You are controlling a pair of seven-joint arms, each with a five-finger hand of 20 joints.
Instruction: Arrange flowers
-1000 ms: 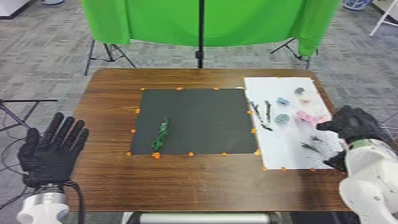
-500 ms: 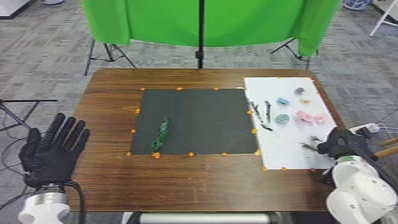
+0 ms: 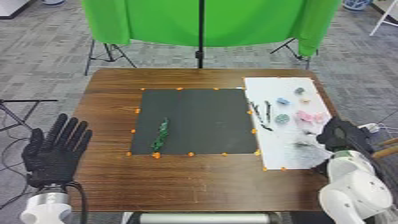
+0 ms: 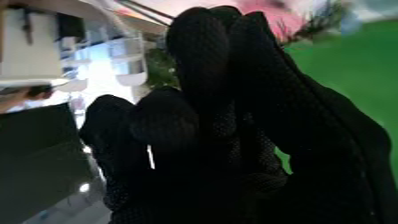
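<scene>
In the head view my left hand [image 3: 57,150] is open, held over the table's left edge, fingers straight. My right hand [image 3: 345,136] is by the white sheet's right edge. In the right wrist view the tips of my right hand [image 4: 249,110] come together, shut on a dark green sprig [image 4: 322,24] showing on both sides of them. A blurred sprig [image 3: 304,144] lies over the sheet. Farther up are pink flowers [image 3: 311,117], a blue flower [image 3: 282,101], a pale green one [image 3: 282,119] and dark stems [image 3: 267,111]. A long green stem [image 3: 161,135] lies on the black sheet.
The black sheet [image 3: 200,122] is taped to the brown table [image 3: 195,185] with orange tabs. The white sheet [image 3: 266,85] lies to its right. A green cloth [image 3: 209,25] hangs behind the table.
My right hand went down and back, then forward a little over the white sheet's edge. The sprigs beside it have shifted slightly and look blurred. My left hand has barely moved.
</scene>
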